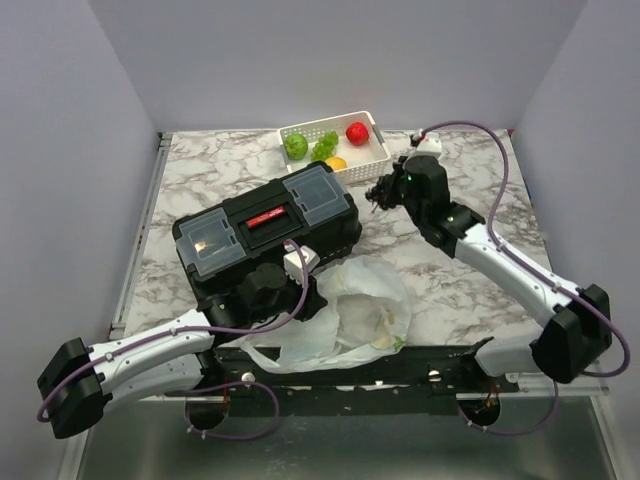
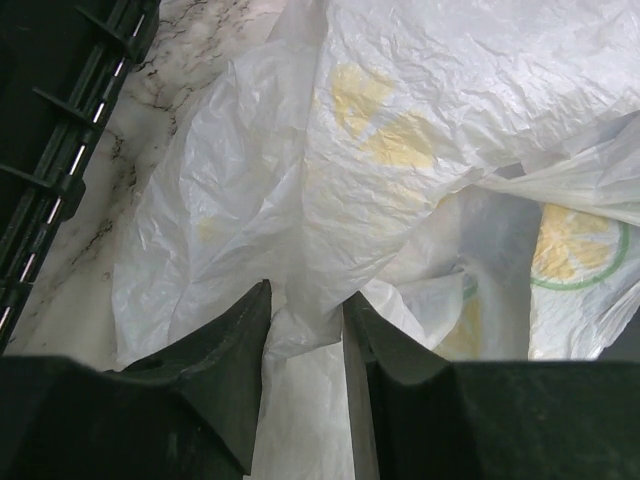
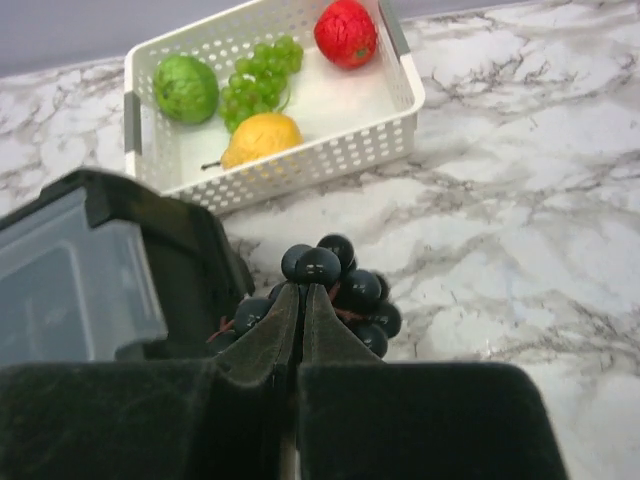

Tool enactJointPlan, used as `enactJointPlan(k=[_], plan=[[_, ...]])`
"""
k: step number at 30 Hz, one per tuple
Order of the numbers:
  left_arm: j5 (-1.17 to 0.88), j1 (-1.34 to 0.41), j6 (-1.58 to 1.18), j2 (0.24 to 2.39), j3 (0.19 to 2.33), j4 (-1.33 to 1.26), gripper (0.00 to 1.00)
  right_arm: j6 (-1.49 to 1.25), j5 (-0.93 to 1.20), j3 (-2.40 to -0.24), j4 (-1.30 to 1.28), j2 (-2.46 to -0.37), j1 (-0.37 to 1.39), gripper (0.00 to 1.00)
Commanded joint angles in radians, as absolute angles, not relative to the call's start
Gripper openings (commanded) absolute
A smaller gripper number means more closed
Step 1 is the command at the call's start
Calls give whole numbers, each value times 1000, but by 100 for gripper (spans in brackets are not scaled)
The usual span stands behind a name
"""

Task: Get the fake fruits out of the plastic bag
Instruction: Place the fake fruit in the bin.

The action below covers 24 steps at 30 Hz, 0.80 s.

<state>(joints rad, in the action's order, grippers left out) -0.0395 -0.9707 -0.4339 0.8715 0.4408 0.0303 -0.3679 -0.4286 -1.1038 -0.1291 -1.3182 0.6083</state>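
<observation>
The white crinkly plastic bag (image 1: 365, 310) lies at the near middle of the table, with yellow and green spots showing through. My left gripper (image 1: 300, 262) is at the bag's left edge, and a fold of the bag (image 2: 300, 330) sits between its narrowly parted fingers. My right gripper (image 1: 380, 192) is shut on a bunch of black fake grapes (image 3: 350, 290), held above the marble between the toolbox and the white basket (image 1: 383, 140). The basket holds a green fruit (image 1: 295, 146), green grapes (image 1: 325, 146), a yellow fruit (image 1: 336, 163) and a red fruit (image 1: 357, 132).
A black toolbox (image 1: 265, 235) with clear lid compartments stands left of centre, close behind the bag and the left gripper. Its corner (image 3: 120, 270) is just left of the black grapes. Grey walls enclose the table on three sides.
</observation>
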Motion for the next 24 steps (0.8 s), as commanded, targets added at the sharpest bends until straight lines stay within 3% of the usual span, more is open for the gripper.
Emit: enactJointPlan(k=[1,13,21,24], plan=[[-101,-974,-420,884,472,5,31,-364,-268,-1238,4,-1481,520,1],[-128,-975,-389,927,504,-18,28,-290,-223,-1875,-59,-2078,446,1],[-138,-974,-361,934,536,-8,23,-279,-212,-2123,-111,-2328,438,2],[-151,-975,-363,942,537,-12,19,-265,-228,-2177,-148,-2384,437,9]])
